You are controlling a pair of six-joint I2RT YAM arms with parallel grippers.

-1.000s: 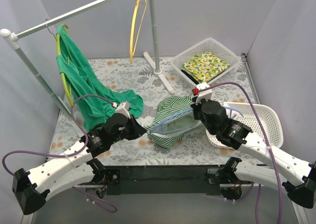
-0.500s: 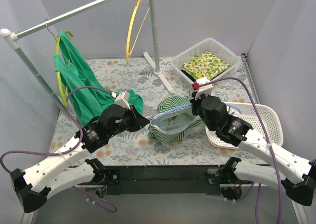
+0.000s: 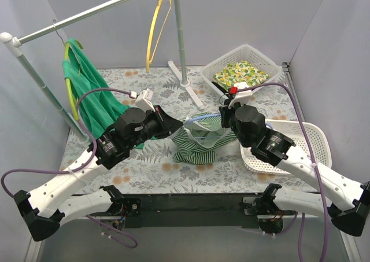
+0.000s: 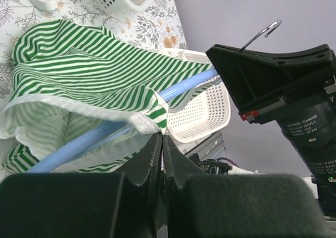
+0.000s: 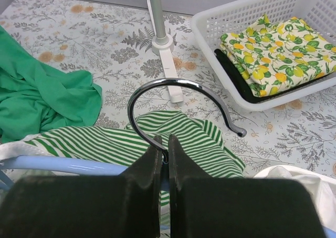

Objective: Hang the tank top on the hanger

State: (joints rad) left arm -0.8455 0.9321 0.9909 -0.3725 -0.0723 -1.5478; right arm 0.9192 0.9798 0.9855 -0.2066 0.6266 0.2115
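The green and white striped tank top (image 3: pixel 199 140) hangs lifted above the table's middle, draped over the light blue hanger (image 3: pixel 201 119). My left gripper (image 3: pixel 180 125) is shut on the tank top's white hem (image 4: pixel 147 123), with the blue hanger bar (image 4: pixel 100 135) running under the cloth. My right gripper (image 3: pixel 225 116) is shut on the hanger at the base of its metal hook (image 5: pixel 173 88). The striped cloth (image 5: pixel 105 141) lies just beyond the right gripper's fingers (image 5: pixel 152 159).
A plain green garment (image 3: pixel 95 97) hangs on a yellow-green hanger from the clothes rail (image 3: pixel 87 13). A yellow hanger (image 3: pixel 155 28) hangs near the rail's post. A white basket (image 3: pixel 272 71) holds yellow-patterned cloth. Another white basket (image 3: pixel 315 140) sits at the right.
Both grippers have risen and moved away from the near edge, lifting the tank top and hanger off the table. The left gripper moved right, closing on the right gripper.
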